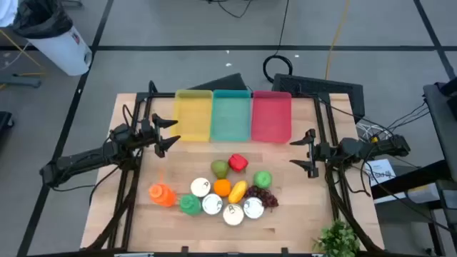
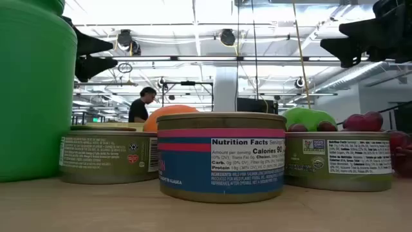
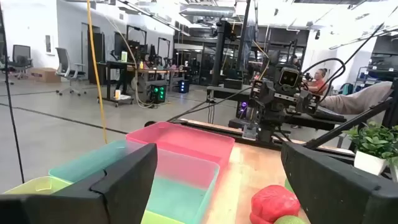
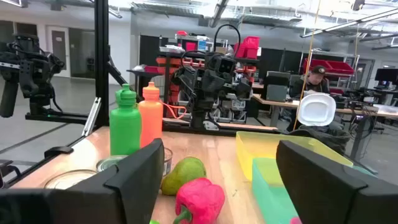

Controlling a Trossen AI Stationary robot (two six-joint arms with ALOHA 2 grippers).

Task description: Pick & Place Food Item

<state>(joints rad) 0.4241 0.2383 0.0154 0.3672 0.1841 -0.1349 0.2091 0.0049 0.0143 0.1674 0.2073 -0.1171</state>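
Note:
The food lies in a cluster mid-table: a red pepper [image 1: 238,163], a green pear [image 1: 219,168], an orange [image 1: 222,187], a banana [image 1: 238,190], a green apple [image 1: 263,178] and grapes [image 1: 265,197]. Several cans [image 1: 212,204], a green bottle [image 1: 189,205] and an orange bottle [image 1: 162,193] sit with them. My left gripper [image 1: 168,133] hovers open left of the cluster, near the yellow tray [image 1: 193,115]. My right gripper [image 1: 303,150] hovers open to the right. In the wrist views my left gripper [image 3: 217,155] faces the red pepper [image 3: 273,202], and my right gripper [image 4: 219,149] faces the pear [image 4: 183,174] and the red pepper [image 4: 199,199].
Three trays stand side by side along the far edge: yellow, teal [image 1: 231,115] and red [image 1: 271,116]. A small plant [image 1: 337,239] sits at the near right corner. Bare wood lies between the trays and the food. People show in the room beyond the table.

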